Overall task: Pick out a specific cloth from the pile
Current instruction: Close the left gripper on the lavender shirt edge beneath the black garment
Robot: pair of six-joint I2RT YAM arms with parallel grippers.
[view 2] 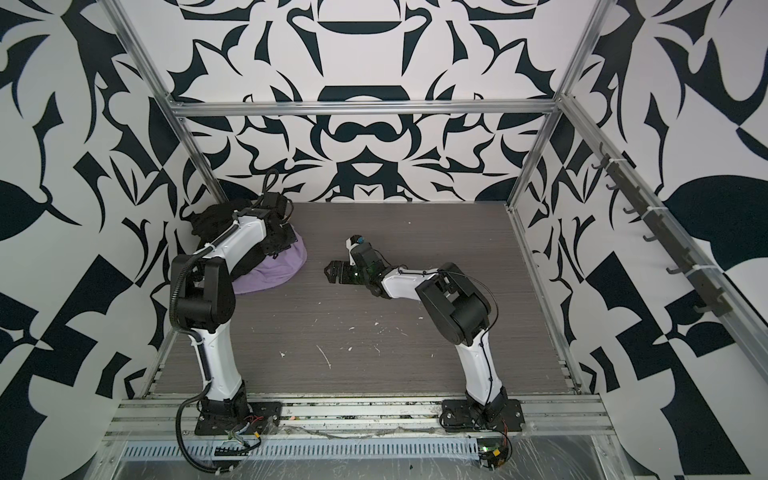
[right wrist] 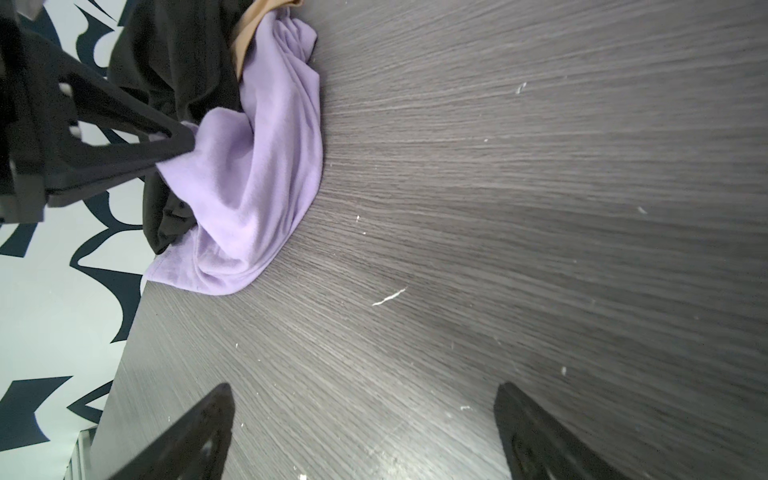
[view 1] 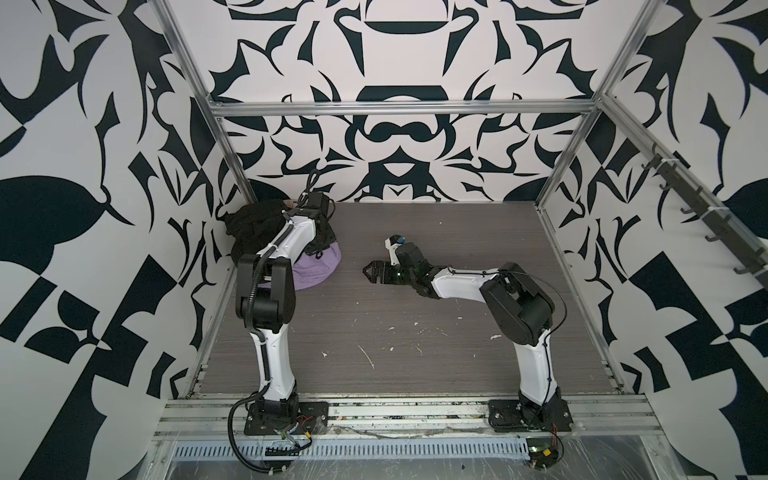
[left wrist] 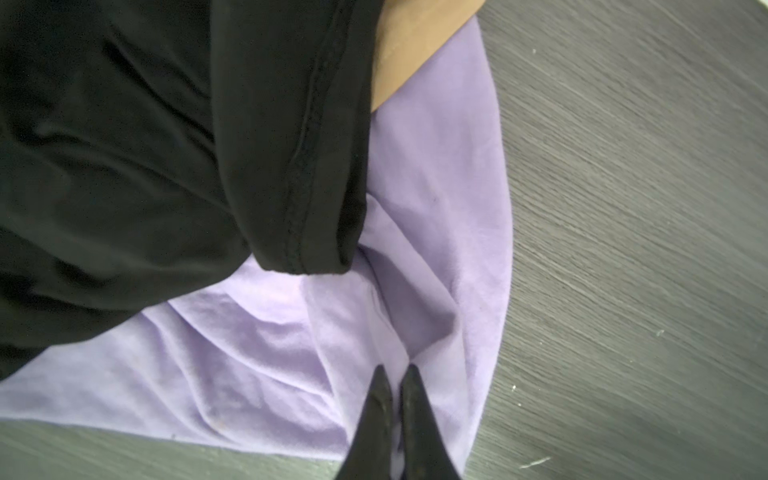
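While the left tool (left wrist: 395, 374) is pinched together on a raised fold of the lilac cloth (left wrist: 436, 174), I can check the grip from the right wrist view too, where that tool's tip (right wrist: 183, 143) bites into the lilac fabric (right wrist: 270, 166) and lifts it into a peak.

The pile (view 1: 253, 228) sits in the far left corner of the desk (view 1: 415, 332), close to the left edge. Its black cloth (left wrist: 145, 145) lies over the lilac one, with a stitched hem draped across it, and a tan cloth (left wrist: 411, 41) shows between the two. The lilac cloth (view 1: 316, 272) spreads out from under the pile toward the middle of the desk, its rounded edge flat on the surface.

In both top views the left arm (view 1: 291, 241) covers its own tool.

The right tool (view 1: 370, 271) is low near the desk's middle, pointing at the lilac edge, jaws wide apart with only desk between them (right wrist: 363, 390). A strip of open desk separates it from the cloth (view 2: 270, 274). The near and right parts of the desk are open surface, dotted with small white flecks (view 1: 368, 357).
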